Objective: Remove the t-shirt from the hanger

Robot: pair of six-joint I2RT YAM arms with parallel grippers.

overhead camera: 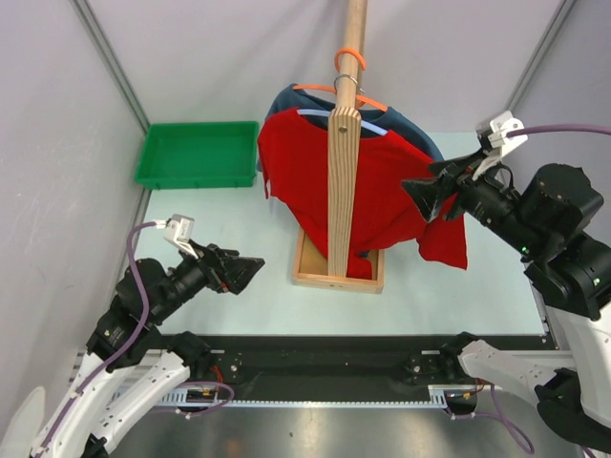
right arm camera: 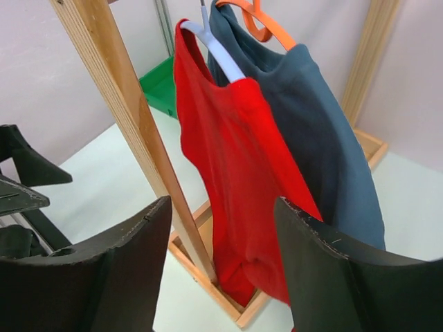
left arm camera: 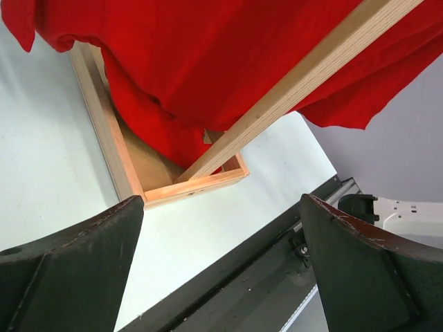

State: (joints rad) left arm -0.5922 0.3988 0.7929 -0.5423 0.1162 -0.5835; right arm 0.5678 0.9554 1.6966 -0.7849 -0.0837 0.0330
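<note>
Right wrist view: right pincer (right arm camera: 221, 202) apart near red cloth t-shirt (right arm camera: 228, 159), pale plastic hanger (right arm camera: 221, 55).
Left pincer (left arm camera: 221, 199): apart.
Advice: grip shoulder, slide sideways.

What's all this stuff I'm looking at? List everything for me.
red t-shirt: one, red, on the white hanger
blue shirt: one, dark blue, behind the red one
white hanger: one, white, on the stand
orange hanger: one, orange, under the blue shirt
wooden stand: one, pale wood, table centre
tray: one, green, far left
table: one, pale
left fingers: two, black, open, near left
right fingers: two, black, open, by the red t-shirt
</note>
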